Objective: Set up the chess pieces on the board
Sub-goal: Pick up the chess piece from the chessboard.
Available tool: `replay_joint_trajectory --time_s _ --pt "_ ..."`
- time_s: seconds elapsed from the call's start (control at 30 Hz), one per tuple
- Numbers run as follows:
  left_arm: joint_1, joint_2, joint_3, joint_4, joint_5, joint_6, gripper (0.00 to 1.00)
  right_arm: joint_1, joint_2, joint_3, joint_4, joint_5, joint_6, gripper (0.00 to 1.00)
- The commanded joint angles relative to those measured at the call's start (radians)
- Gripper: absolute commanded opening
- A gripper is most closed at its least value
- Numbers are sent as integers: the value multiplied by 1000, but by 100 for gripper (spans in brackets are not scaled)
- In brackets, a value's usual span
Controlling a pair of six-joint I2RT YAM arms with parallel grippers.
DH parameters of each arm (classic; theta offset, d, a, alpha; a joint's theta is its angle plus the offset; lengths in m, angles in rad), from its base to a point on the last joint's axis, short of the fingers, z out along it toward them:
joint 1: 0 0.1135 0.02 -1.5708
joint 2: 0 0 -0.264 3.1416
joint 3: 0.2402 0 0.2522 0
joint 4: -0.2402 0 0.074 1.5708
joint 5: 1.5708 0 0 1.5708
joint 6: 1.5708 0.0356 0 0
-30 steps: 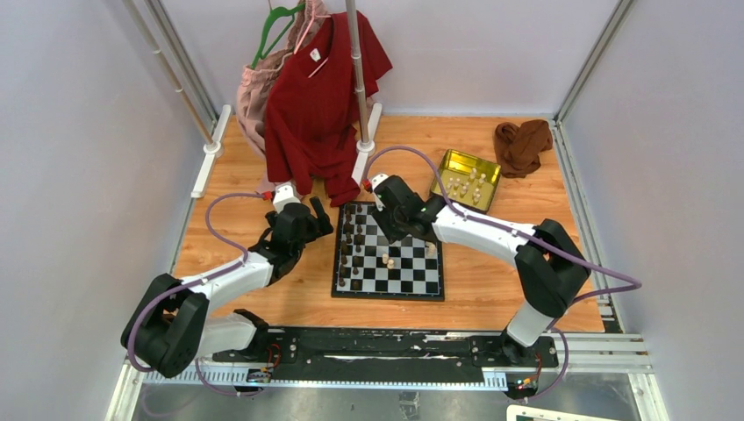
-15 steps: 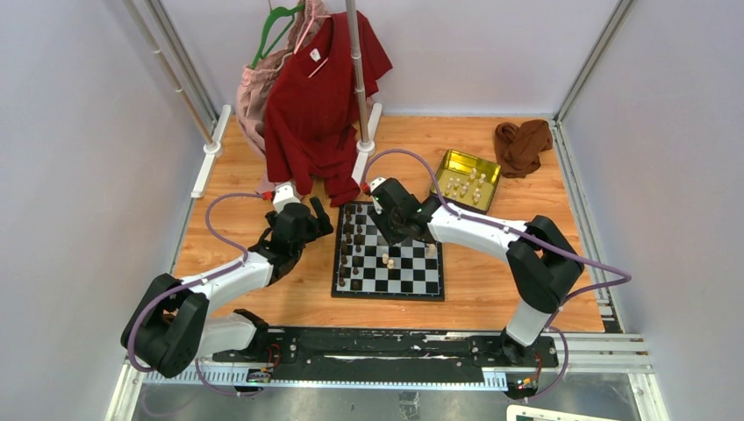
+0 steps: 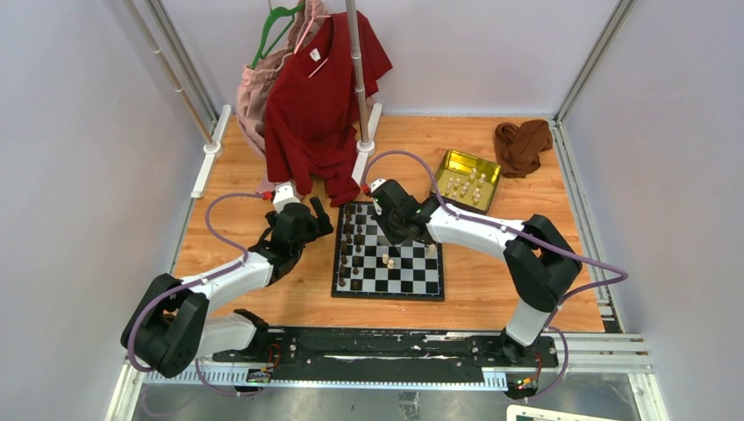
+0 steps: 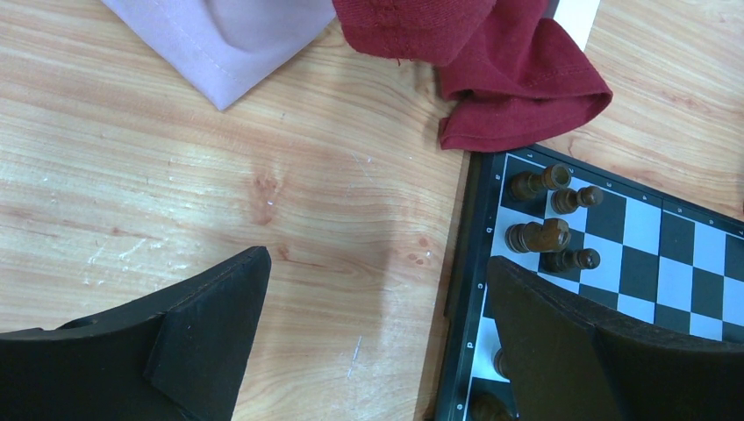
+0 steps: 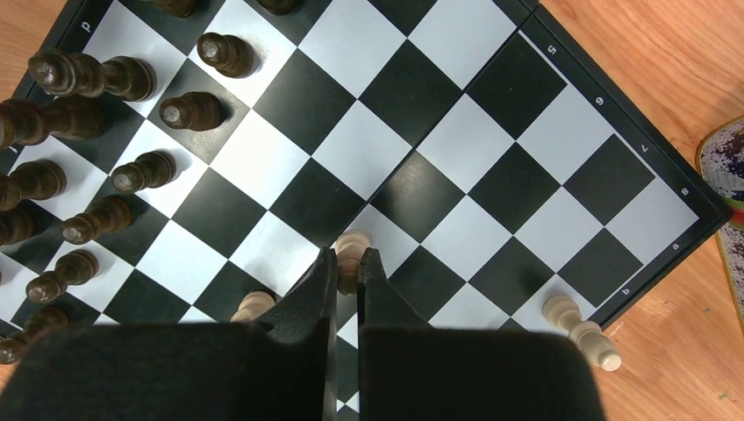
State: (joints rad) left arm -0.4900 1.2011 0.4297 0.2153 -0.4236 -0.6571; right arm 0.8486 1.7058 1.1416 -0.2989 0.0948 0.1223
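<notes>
The board (image 3: 412, 281) lies mid-table, with dark chess pieces (image 3: 349, 239) ranked along its left side. In the right wrist view my right gripper (image 5: 348, 256) is shut on a cream chess piece (image 5: 354, 239) over a white square near the board's (image 5: 491, 114) middle. A second cream piece (image 5: 253, 305) stands just left of the fingers, and a third (image 5: 579, 331) is at the board's right edge. Dark pieces (image 5: 88, 77) fill the left rows. My left gripper (image 4: 377, 263) hangs wide open over bare wood beside the board's (image 4: 649, 230) left edge, holding nothing.
A gold tin (image 3: 468, 178) holding several cream pieces sits right of the board's far corner. A brown cloth (image 3: 522, 145) lies at the back right. A red shirt (image 3: 320, 96) and a pink garment (image 3: 259, 88) hang from a rack behind the board.
The right gripper's fingers have closed on the cream piece near the board's middle, and the right arm has shifted slightly left. The left arm has not moved.
</notes>
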Motion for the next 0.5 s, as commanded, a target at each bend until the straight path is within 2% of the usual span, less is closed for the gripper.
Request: replay_joint_trajectory --time_s 0.0,0.2,0.47 --pt "8 0 -5 32 -29 14 100 13 -18 -7 -8 7 6 0" --pt "8 -8 -6 31 -27 15 100 15 -80 0 -37 33 -2 0" --pt "8 -16 -8 29 -38 18 100 20 -229 -73 -75 70 17 0"
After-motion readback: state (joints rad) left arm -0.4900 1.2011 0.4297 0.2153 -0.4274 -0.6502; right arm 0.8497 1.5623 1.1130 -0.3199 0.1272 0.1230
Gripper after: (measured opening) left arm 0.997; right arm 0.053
